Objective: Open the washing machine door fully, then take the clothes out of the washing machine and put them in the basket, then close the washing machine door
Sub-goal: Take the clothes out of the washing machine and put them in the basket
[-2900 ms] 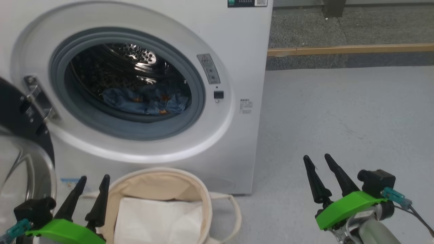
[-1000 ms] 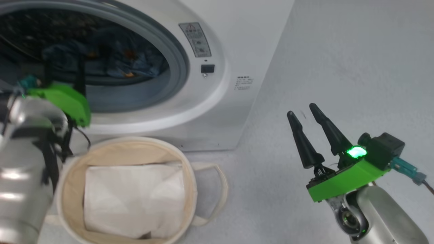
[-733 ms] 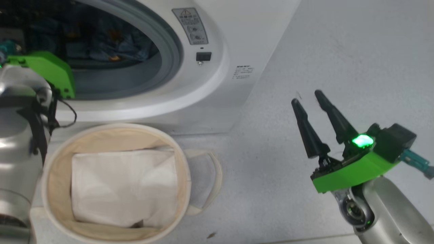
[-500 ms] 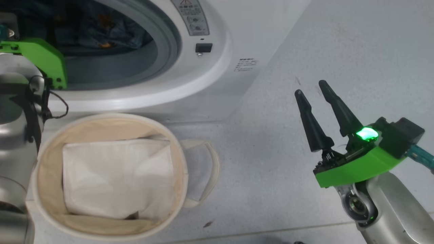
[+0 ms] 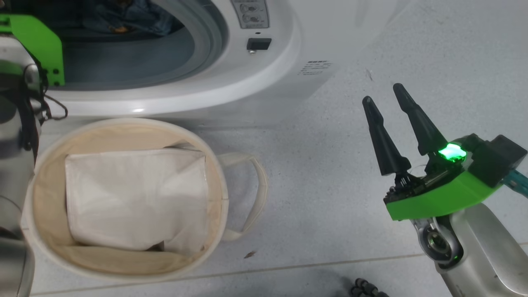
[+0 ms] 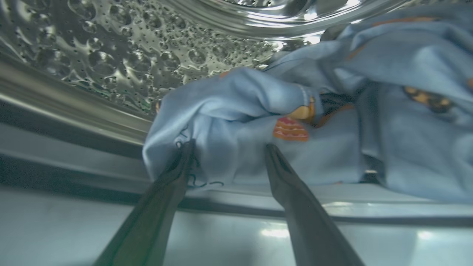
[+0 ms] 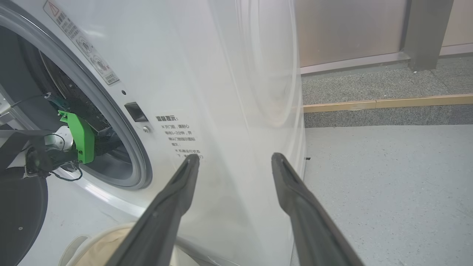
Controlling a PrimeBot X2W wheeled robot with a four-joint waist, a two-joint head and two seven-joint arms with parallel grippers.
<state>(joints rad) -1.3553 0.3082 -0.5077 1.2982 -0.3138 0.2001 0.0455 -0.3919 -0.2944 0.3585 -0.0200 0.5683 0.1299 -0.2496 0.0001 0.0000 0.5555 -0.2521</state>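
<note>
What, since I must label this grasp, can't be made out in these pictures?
- Left wrist view: whether the open left gripper touches the clothes; fabric lies behind the tips, depth unclear.
- Head view: that gripper's fingers, cut off by the top edge inside the washing machine.
- Right wrist view: how far the door stands open; the left edge cuts it.
- Head view: anything under the white sheet in the basket.

Clothes (image 5: pixel 126 16) cut by top edge; washing machine door (image 7: pixel 14 214) mostly cropped.
</note>
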